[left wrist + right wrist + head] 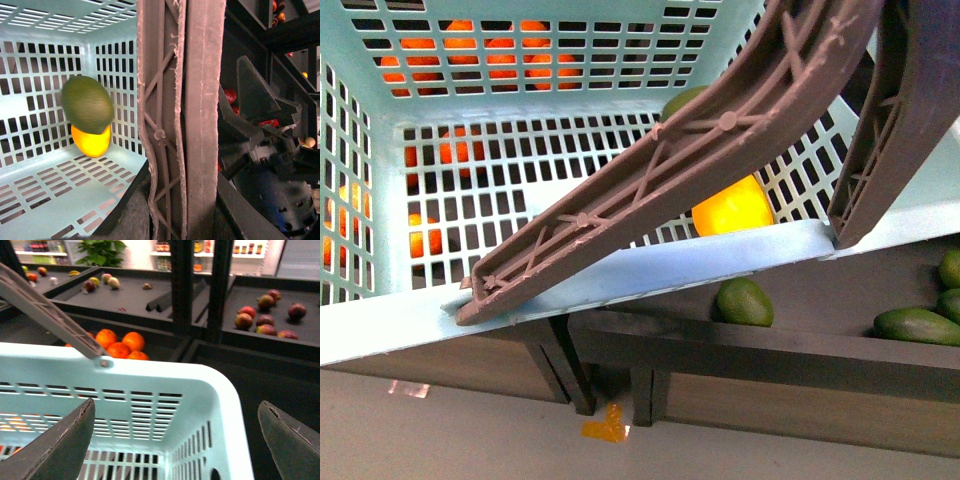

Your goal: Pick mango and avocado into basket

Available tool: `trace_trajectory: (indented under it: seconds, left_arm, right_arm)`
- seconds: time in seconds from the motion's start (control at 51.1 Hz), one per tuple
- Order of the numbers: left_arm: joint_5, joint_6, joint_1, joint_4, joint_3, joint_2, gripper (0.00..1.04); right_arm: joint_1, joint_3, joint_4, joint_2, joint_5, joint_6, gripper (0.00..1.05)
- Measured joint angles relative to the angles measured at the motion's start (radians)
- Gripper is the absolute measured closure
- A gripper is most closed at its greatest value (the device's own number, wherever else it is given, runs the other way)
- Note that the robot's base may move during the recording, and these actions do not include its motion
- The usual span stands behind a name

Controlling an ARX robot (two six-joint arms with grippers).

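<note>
Dark shop-display surface [800, 345], with fruit trays [270, 295] behind. Through the left slots of the basket [620, 280] glow oranges [470, 50]. The left gripper [182, 175] clamps its brown handle [700, 150], which half hides the avocado [87, 104] just above the mango [732, 207] inside. Rightward lie loose avocados [745, 302]. The right gripper [176, 407] gapes empty over the rim.

I see a pale teal basket [620, 280] with slot-patterned walls, its ribbed handle [720, 130] dull brown, plus a dull dark-green avocado [87, 104] and a bright yellow-orange mango [91, 141].
</note>
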Motion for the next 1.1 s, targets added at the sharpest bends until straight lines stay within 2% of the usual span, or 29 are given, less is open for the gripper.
trace_trajectory:
  seconds: [0.118,0.313,0.372,0.411,0.47,0.725,0.881,0.921,0.999,1.097]
  left_arm:
    - [-0.008,0.002,0.000,0.000,0.000,0.000,0.85]
    - [0.000,-0.002,0.001,0.000,0.000,0.000,0.85]
    - [0.002,-0.002,0.000,0.000,0.000,0.000,0.85]
    - [0.002,-0.003,-0.002,0.000,0.000,0.000,0.85]
    - [0.002,-0.002,-0.002,0.000,0.000,0.000,0.85]
    - [-0.004,0.001,-0.001,0.000,0.000,0.000,0.85]
    - [-0.002,0.001,-0.001,0.000,0.000,0.000,0.85]
    - [-0.002,0.001,-0.001,0.000,0.000,0.000,0.85]
    - [-0.003,0.001,-0.001,0.000,0.000,0.000,0.85]
    - [-0.003,0.002,-0.001,0.000,0.000,0.000,0.85]
  right_arm:
    - [-0.070,-0.008,-0.124,-0.030,0.177,0.045,0.09]
    - [-0.179,-0.072,-0.172,-0.113,0.327,0.069,0.09]
    - [-0.200,-0.101,-0.086,-0.127,0.234,0.040,0.14]
    - [-0.214,-0.159,0.039,-0.146,0.113,0.015,0.22]
    - [-0.224,-0.223,0.119,-0.170,0.046,-0.004,0.31]
    - [-0.270,-0.439,0.196,-0.310,-0.009,-0.030,0.71]
    - [-0.295,-0.543,0.201,-0.405,-0.034,-0.033,0.99]
    - [-0.298,-0.560,0.201,-0.423,-0.038,-0.038,1.03]
    - [-0.306,-0.595,0.197,-0.464,-0.048,-0.036,1.03]
    - [-0.356,-0.634,0.181,-0.519,-0.109,-0.036,1.03]
